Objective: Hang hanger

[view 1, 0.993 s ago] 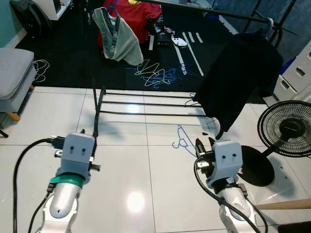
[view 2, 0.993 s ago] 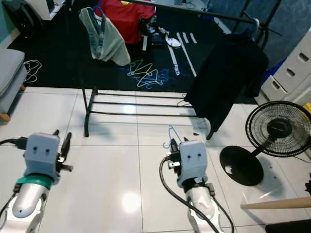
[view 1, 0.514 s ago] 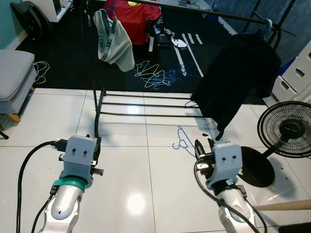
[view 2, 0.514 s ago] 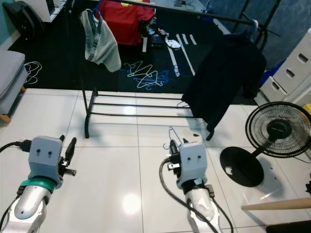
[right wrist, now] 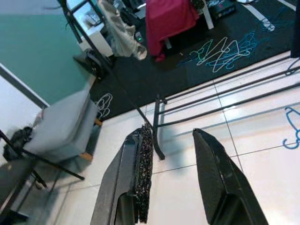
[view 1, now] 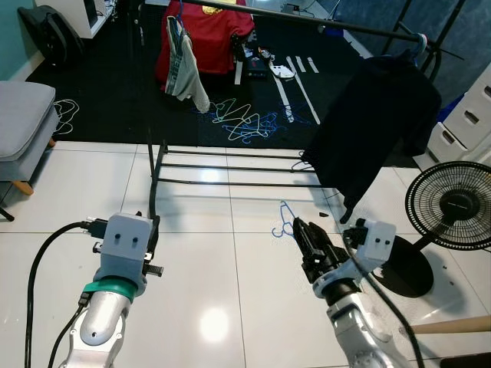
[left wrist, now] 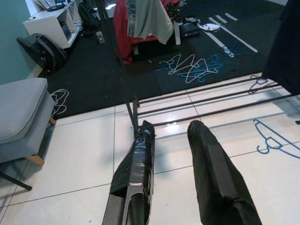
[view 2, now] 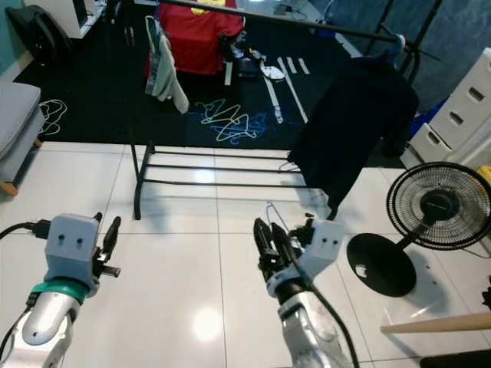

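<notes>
A blue hanger lies flat on the white tiles in front of the black clothes rack, whose top rail runs across the back. My right gripper hovers just this side of the hanger, open, with nothing between its fingers; the hanger shows at the edge of the right wrist view. My left gripper is held low at the left, near the rack's left foot, also open and empty. The hanger lies well to its right.
A black garment and a grey one hang on the rail, with a red one behind it. Loose hangers lie on the black carpet behind. A floor fan stands right, a grey seat left.
My right wrist has turned, so its fingers now point forward-left beside the blue hanger. The grey garment has swung on the rail. The left arm has shifted slightly.
</notes>
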Motion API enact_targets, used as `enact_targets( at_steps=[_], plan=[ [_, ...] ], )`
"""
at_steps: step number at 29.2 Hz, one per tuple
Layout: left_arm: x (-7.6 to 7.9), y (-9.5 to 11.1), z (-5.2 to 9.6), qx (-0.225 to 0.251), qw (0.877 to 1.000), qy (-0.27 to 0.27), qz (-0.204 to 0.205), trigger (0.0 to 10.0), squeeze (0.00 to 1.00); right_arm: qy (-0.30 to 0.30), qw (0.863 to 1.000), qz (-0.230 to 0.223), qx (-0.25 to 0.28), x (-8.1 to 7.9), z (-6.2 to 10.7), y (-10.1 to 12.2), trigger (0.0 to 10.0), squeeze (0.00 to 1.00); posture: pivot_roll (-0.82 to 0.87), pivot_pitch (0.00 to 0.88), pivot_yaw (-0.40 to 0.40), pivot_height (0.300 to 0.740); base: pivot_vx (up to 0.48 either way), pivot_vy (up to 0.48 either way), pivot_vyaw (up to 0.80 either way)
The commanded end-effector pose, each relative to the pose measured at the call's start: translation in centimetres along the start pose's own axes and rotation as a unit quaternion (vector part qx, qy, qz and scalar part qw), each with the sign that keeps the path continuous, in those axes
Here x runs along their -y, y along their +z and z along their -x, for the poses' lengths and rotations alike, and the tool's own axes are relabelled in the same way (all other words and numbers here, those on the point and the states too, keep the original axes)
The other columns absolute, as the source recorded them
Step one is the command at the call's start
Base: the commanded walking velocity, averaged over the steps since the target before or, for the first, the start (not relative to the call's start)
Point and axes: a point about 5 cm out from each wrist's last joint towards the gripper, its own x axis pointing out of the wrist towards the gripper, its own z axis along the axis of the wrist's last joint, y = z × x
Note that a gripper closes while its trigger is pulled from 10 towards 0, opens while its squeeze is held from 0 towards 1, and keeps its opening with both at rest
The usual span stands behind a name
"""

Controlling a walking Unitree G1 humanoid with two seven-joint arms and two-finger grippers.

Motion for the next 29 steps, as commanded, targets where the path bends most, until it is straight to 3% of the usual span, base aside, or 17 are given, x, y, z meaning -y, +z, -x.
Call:
enact_targets(
  at_steps=[1,8,11,12,14,15,17,18,20,29],
  plan=[
    [0.3,-0.6,0.0,-0.017,1.000,-0.007,0.001,10.0,0.00,-0.004,1.000,-0.018,0.006,0.0,0.0,0.2,10.0,0.00,0.00,0.039,-0.004,0.740,0.000,0.000,0.00],
    [0.2,-0.7,0.0,-0.018,1.000,-0.009,-0.003,10.0,0.00,-0.009,0.999,-0.036,0.005,0.0,-0.1,0.5,10.0,0.00,0.00,0.041,0.002,0.740,0.000,0.000,0.00],
    [0.2,-0.6,0.0,-0.018,1.000,-0.009,-0.002,10.0,0.00,-0.020,0.999,0.035,0.005,0.2,-0.1,0.6,10.0,0.00,0.01,0.044,0.002,0.740,0.000,0.000,0.00],
    [0.2,-0.6,0.0,-0.018,1.000,-0.009,-0.002,10.0,0.00,-0.020,0.999,0.035,0.005,0.2,-0.1,0.6,10.0,0.00,0.01,0.044,0.002,0.740,0.000,0.000,0.00],
    [0.2,-0.6,0.0,-0.019,1.000,-0.009,-0.003,10.0,0.00,-0.040,0.989,0.139,0.002,0.6,-0.2,0.4,10.0,0.00,0.01,0.044,0.002,0.740,0.000,0.000,0.00],
    [0.2,-0.6,0.0,-0.019,1.000,-0.009,-0.003,10.0,0.00,-0.040,0.989,0.139,0.002,0.6,-0.2,0.4,10.0,0.00,0.01,0.044,0.002,0.740,0.000,0.000,0.00],
    [0.2,-0.7,0.0,-0.022,1.000,-0.012,-0.003,10.0,0.00,-0.057,0.971,0.232,0.010,0.9,-0.2,0.4,10.0,0.00,0.01,0.044,0.001,0.740,0.000,0.000,0.00],
    [0.2,-0.7,0.0,-0.022,1.000,-0.012,-0.003,10.0,0.00,-0.057,0.971,0.232,0.010,0.9,-0.2,0.4,10.0,0.00,0.01,0.044,0.001,0.740,0.000,0.000,0.00],
    [0.2,-0.7,0.0,-0.023,1.000,-0.015,-0.003,10.0,0.00,-0.065,0.954,0.292,0.021,1.1,-0.2,0.5,10.0,0.00,0.01,0.044,0.001,0.740,0.000,0.000,0.00],
    [0.4,-0.7,-0.1,-0.024,0.999,-0.024,-0.002,10.0,0.00,-0.086,0.953,0.289,0.017,1.8,-0.1,0.7,10.0,0.00,0.00,0.048,0.001,0.740,0.000,0.000,0.00]
  ],
)
